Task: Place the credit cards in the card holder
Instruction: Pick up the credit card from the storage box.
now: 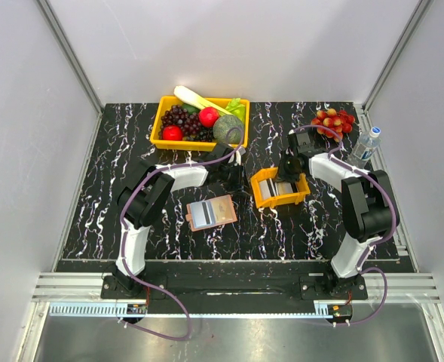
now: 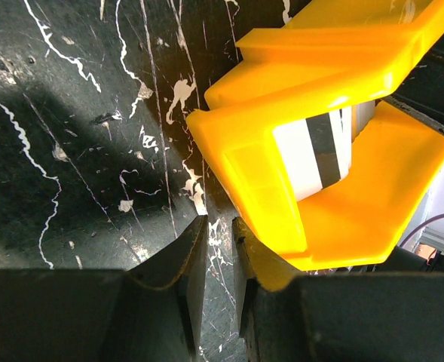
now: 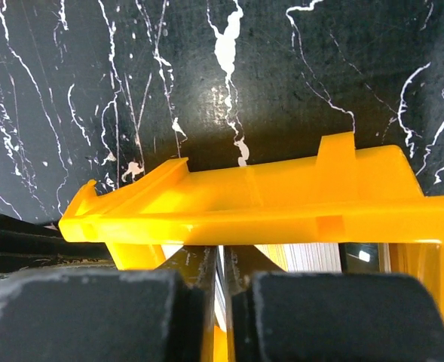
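The credit cards [image 1: 279, 188] stand on edge inside a small orange tray [image 1: 263, 199]; they are white with dark stripes [image 2: 321, 147] and partly hidden behind its rim [image 3: 244, 204]. My right gripper [image 1: 288, 173] reaches into the tray from the right. Its jaws [image 3: 222, 253] are shut beside the thin white edge of one card, with more cards [image 3: 304, 256] beside them. My left gripper [image 1: 237, 177] is at the tray's left corner, its jaws [image 2: 220, 226] a narrow slit apart over bare table, one finger [image 2: 270, 271] touching the tray [image 2: 357, 219]. The card holder [image 1: 220, 211] lies open, a grey card [image 1: 201, 214] on it.
A yellow bin [image 1: 158, 130] of fruit sits at the back left. Red grapes [image 1: 333, 121] and a water bottle [image 1: 365, 147] are at the back right. Grey walls close the black marbled table [image 1: 131, 219] on three sides.
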